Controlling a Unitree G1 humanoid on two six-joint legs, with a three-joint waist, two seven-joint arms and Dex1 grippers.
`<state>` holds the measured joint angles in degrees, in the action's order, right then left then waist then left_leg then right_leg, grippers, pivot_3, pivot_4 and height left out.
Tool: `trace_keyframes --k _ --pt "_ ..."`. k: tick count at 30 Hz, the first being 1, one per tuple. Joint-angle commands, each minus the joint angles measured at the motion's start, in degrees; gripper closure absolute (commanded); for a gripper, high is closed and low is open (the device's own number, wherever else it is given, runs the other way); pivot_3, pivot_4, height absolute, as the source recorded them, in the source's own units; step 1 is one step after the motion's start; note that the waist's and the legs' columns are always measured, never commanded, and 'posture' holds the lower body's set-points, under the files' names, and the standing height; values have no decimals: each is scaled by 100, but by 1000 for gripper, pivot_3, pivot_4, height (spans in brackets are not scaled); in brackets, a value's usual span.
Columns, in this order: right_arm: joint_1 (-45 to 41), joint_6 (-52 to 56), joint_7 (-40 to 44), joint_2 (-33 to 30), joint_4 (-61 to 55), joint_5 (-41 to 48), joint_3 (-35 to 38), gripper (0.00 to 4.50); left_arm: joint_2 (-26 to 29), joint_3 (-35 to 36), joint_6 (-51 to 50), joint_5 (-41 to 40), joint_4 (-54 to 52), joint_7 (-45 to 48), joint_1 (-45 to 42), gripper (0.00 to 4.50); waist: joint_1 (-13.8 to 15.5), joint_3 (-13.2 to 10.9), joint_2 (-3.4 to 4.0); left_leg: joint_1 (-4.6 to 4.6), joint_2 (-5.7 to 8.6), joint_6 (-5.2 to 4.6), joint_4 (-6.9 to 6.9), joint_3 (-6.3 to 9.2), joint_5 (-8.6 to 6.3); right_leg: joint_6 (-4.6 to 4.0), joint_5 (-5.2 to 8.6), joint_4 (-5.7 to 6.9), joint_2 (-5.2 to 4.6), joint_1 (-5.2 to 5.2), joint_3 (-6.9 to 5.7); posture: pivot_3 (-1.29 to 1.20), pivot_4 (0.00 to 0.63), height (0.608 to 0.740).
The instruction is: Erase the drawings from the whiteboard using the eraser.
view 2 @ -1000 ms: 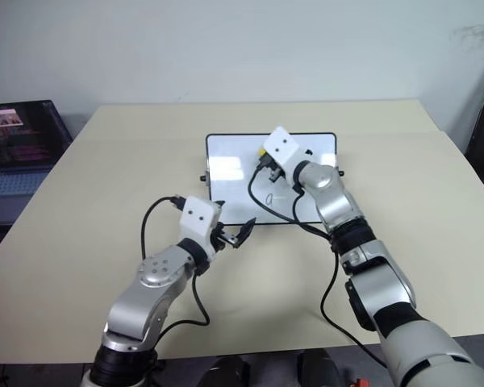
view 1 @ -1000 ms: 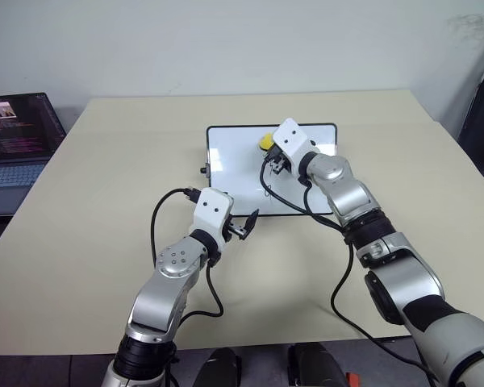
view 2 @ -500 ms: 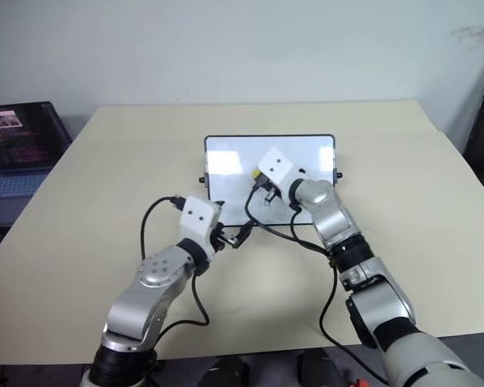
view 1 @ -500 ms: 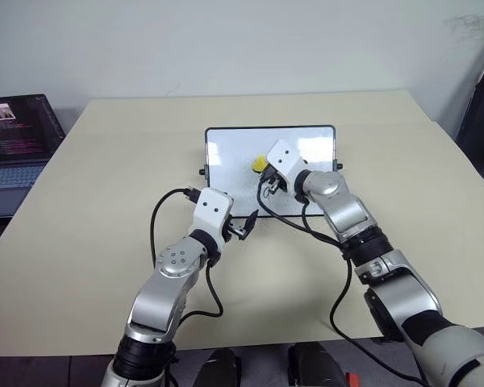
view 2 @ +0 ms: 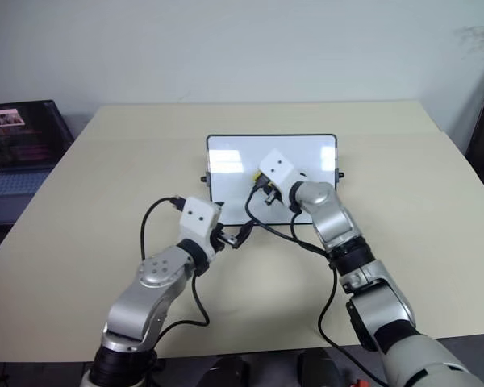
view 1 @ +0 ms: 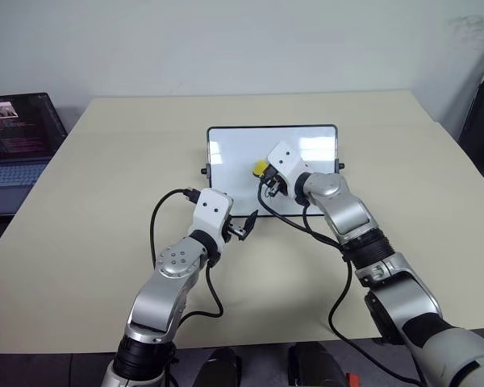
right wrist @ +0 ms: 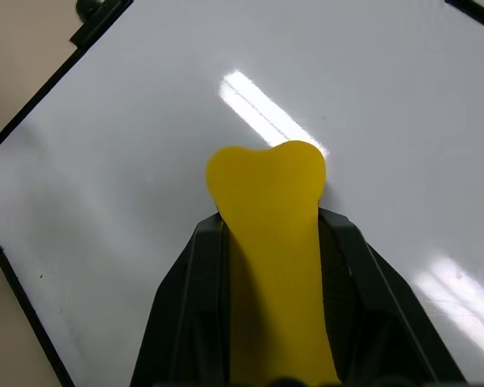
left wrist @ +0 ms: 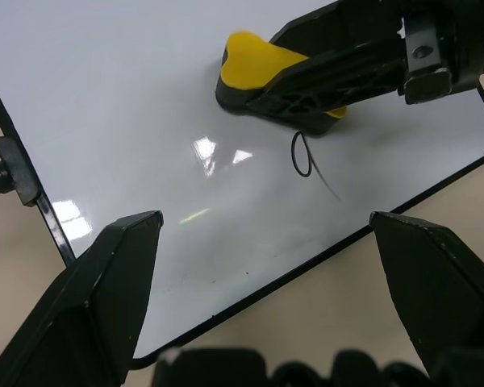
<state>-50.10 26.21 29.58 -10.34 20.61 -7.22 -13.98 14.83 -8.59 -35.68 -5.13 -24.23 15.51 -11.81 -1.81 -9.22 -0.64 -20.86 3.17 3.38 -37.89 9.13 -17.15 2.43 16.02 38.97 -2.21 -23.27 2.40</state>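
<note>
The whiteboard (view 1: 226, 173) lies flat in the middle of the table, black-framed and glossy. My right gripper (view 1: 264, 172) is shut on the yellow eraser (view 1: 260, 167), whose dark underside rests on the board near its middle. In the right wrist view the eraser (right wrist: 266, 185) sticks out between the two black fingers (right wrist: 189, 290). One thin mark of the drawings, a loop with a tail like a 9 (left wrist: 303, 155), sits just beside the eraser (left wrist: 254, 60) on the near side. My left gripper (view 1: 246, 227) hovers open at the board's near edge, holding nothing.
An open laptop (view 1: 16, 137) stands at the table's far left edge. Black cables loop from both wrists over the table near the board's front edge. Bare tabletop (view 1: 403, 153) surrounds the board on all sides.
My right gripper has drawn the eraser from the board's far edge toward its middle, closer to me, and tilted downward. The left arm has not moved.
</note>
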Motion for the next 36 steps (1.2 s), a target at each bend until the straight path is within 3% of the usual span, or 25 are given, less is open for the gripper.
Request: trace_keyframes --k 1,11,22,36 --pt "-154 33 -298 13 -667 146 407 3377 -45 -17 142 22 -94 14 -121 0 1 -1 0 -3 0 0 1 0 0 0 0 -2 0 -4 0 0 150 740" --pt "-301 -140 -607 -118 -412 36 404 3377 -90 -66 223 24 47 82 -248 0 -3 -1 0 -6 -1 1 7 -7 -1 2 2 -12 0 -9 6 0 150 740" --pt "-180 -179 -53 -290 305 -167 -140 3377 -40 -18 169 47 -83 56 -161 0 -18 -1 0 2 -2 0 6 -10 -1 2 2 -9 1 -3 8 0 150 740" --pt "320 -54 208 -291 -51 -240 -459 3377 -31 -23 94 64 -272 -23 2 0 -13 1 -1 10 -2 0 1 -6 0 1 1 1 1 7 4 0 150 740"
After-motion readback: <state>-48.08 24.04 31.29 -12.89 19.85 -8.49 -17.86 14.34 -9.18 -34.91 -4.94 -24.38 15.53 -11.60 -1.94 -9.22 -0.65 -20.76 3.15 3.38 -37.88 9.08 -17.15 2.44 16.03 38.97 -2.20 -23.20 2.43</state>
